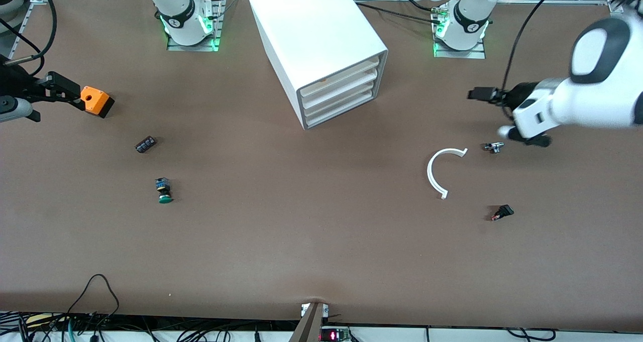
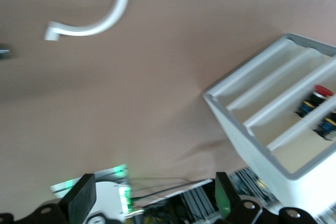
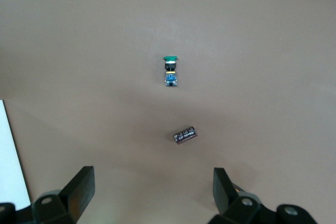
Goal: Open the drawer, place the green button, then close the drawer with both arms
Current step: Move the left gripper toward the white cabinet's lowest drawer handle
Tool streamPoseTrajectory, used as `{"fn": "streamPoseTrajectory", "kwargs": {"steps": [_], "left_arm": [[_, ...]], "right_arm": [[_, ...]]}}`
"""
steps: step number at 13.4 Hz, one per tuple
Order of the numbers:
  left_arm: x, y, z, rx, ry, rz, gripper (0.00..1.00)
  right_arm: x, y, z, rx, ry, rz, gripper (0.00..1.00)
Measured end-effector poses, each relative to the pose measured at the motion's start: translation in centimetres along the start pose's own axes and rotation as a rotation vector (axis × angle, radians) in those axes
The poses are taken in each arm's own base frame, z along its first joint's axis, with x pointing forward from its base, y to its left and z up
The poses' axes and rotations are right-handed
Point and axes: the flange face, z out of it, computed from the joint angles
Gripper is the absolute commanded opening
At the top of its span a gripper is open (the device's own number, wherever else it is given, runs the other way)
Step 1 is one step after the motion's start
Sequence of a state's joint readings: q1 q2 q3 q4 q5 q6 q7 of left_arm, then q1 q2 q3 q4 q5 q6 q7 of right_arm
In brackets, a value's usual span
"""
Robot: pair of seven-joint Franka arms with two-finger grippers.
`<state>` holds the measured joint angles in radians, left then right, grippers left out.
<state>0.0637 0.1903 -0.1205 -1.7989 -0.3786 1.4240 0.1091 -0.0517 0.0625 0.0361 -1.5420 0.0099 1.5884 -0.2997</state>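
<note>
Found the left gripper (image 2: 152, 196) in the air over the left arm's end of the table, turned toward the cabinet (image 1: 321, 45). Saw its fingers (image 2: 80, 199) spread wide apart, with nothing between them and nothing touching them. Noted a white curved strip (image 1: 436, 174) on the table near it, and a small metal piece (image 1: 494, 147) lying close under the left arm.

Found the right gripper (image 3: 152, 192) up over the right arm's end of the table, likewise spread wide and empty. Placed it just beside the orange box (image 1: 96, 101) in the front view; could not tell whether a finger touched the box.

Saw the drawer (image 1: 341, 112), lowest in the cabinet, pushed in flush with the drawers above it. Made out, through the left wrist view, a red-capped part (image 2: 321, 92) lying in one of the cabinet's trays; could not tell which tray.

Found the button (image 1: 164, 191) lying on its side on the bare table toward the right arm's end, well apart from the cabinet and from both grippers. Saw its green cap pointing toward the front camera and its blue end pointing away. Noted a small dark cylinder (image 1: 145, 144) farther from that camera than the button, apart from it, between the button and the orange box. Spotted a black-and-red switch (image 1: 502, 212) toward the left arm's end, nearer to the front camera than the white curved strip.
</note>
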Motion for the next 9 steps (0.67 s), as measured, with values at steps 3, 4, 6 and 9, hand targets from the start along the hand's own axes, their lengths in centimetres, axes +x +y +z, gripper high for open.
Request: {"fn": "streamPoseTrajectory", "kwargs": {"steps": [3,4,6,9], "left_arm": [[3.7,1.1,4.6,-0.101,-0.072,0.047,1.00],[4.9,1.8,6.1,-0.130,-0.079,0.067,1.00],[7.1,3.1,9.1,-0.210,-0.078,0.121,1.00],[8.9,3.1,14.8,-0.397,-0.053,0.215,0.99]], "right_arm": [[0.1,-0.2,0.0,0.000,0.002,-0.005,1.00],[0.1,-0.2,0.0,-0.001,0.003,-0.005,1.00],[0.1,-0.2,0.0,-0.001,0.003,-0.005,1.00],[0.1,-0.2,0.0,-0.001,0.003,-0.005,1.00]]}}
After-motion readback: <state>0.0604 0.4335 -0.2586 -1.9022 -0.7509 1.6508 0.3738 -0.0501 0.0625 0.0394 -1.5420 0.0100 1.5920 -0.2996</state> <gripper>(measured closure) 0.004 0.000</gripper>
